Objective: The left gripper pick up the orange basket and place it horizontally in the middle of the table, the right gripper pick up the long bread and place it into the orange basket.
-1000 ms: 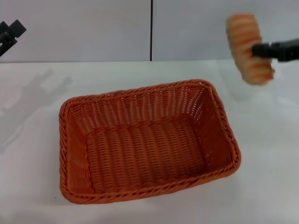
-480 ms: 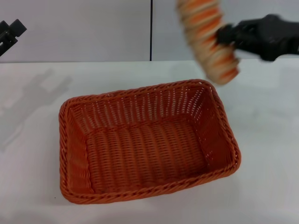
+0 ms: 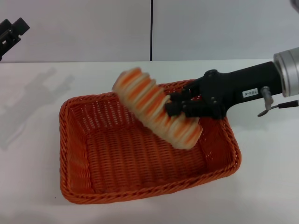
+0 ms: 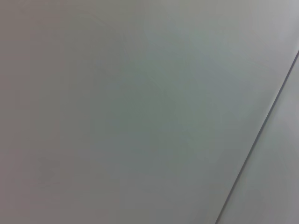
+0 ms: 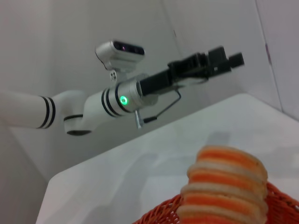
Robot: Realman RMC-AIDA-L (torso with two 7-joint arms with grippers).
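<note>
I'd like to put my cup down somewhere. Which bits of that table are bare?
The white table is bare left of the orange basket, along its near edge, and to its right. The basket's far right is crowded: the right gripper holds the long bread there.

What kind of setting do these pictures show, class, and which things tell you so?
Probably a robot test bench: a bare white table against plain wall panels, with just an orange basket and a long bread as props.

Pale wall (image 3: 84,28), thin dark seam (image 3: 151,30), perhaps a panel joint.
</note>
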